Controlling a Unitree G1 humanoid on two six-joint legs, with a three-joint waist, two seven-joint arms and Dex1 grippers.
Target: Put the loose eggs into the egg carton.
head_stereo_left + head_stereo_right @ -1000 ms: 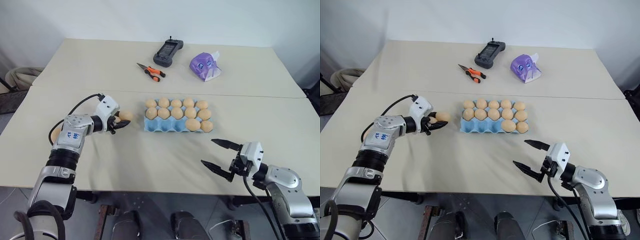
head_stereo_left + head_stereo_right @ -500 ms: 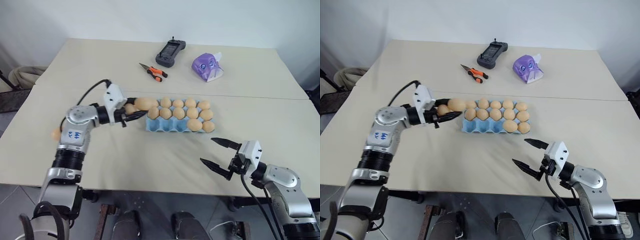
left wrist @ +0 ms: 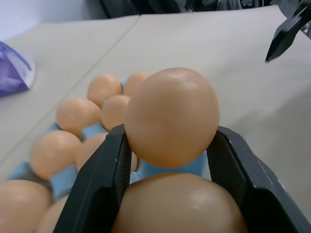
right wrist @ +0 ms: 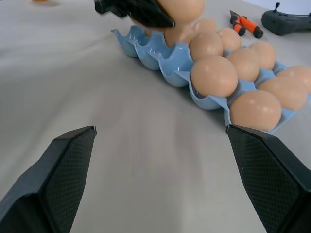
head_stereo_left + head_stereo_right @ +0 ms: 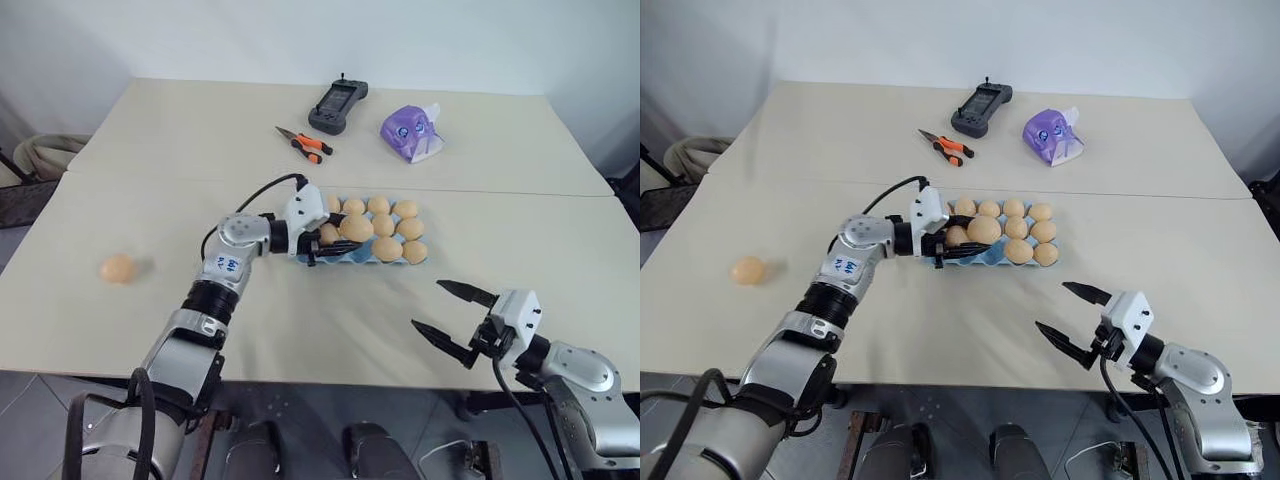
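Nearest the front edge of the counter, toward its right corner, the right tool hangs just above the surface with its two black fingers spread wide and nothing between them. It points toward the egg carton and is well apart from it, with bare counter between.

Farther in, about mid-counter, the left tool reaches level from the left over the carton's near row. It is clenched on two eggs, one between the two black fingers near their tips and one nearer the palm, as the left wrist view shows. The held eggs are above the carton, not resting in a cup. In that view the egg nearer the palm appears directly beneath the other; I cannot tell whether they touch.

The light-blue carton lies with its long side parallel to the front edge. Its far and middle rows are filled with tan eggs, and the right end of the near row also holds eggs; the near row's left cups are partly hidden by the tool.

One loose egg lies alone near the counter's left edge, well apart from both tools and the carton.

Toward the far edge lie orange-handled pliers, a dark handheld controller and a purple tissue pack.
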